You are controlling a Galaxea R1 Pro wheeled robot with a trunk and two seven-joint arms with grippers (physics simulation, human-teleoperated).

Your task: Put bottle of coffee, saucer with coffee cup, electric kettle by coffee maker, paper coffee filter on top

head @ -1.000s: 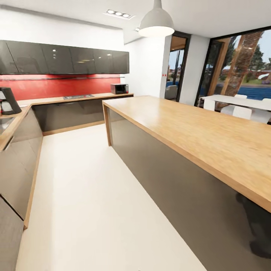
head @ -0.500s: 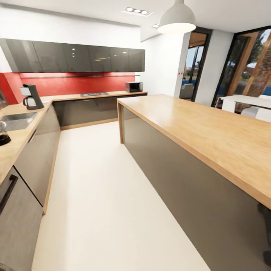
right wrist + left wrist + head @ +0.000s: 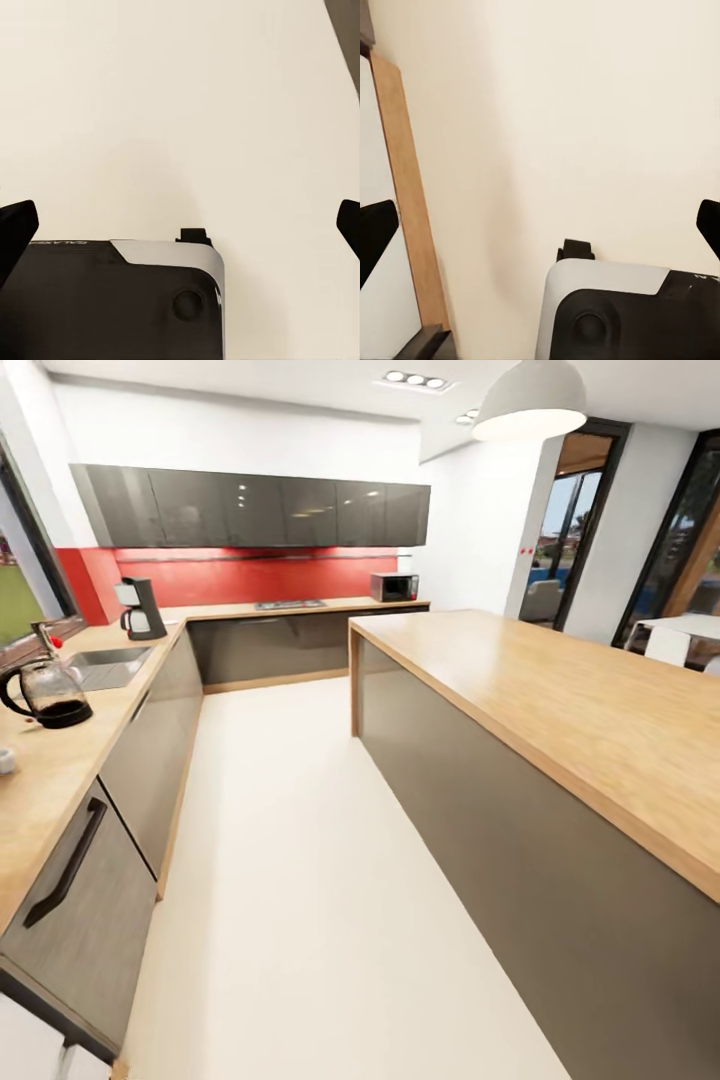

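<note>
The dark coffee maker (image 3: pixel 143 610) stands on the pale kitchen countertop (image 3: pixel 60 770) near its far corner, under the red backsplash. Closer to me on the same worktop sits the electric kettle (image 3: pixel 48 693), clear glass with dark liquid and a black handle. A small white object (image 3: pixel 5 760) lies at the picture's left edge; I cannot tell what it is. My left gripper (image 3: pixel 540 229) and right gripper (image 3: pixel 180 225) both hang open over the cream floor, each with its black fingertips far apart and nothing between them. The bottle of coffee, filter, saucer and kitchen shelf are out of view.
A long wooden-topped island (image 3: pixel 560 700) runs along the right. A cream floor aisle (image 3: pixel 290 840) lies between it and the grey cabinets (image 3: pixel 150 730). A sink (image 3: pixel 105 665) is set in the countertop; a microwave (image 3: pixel 394 587) stands at the far end. The robot's base (image 3: pixel 615 307) shows below the grippers.
The whole head view has swung to the left, so the scene slid right. The coffee maker moved toward the middle of the picture and the kettle came into view. Nothing itself has moved.
</note>
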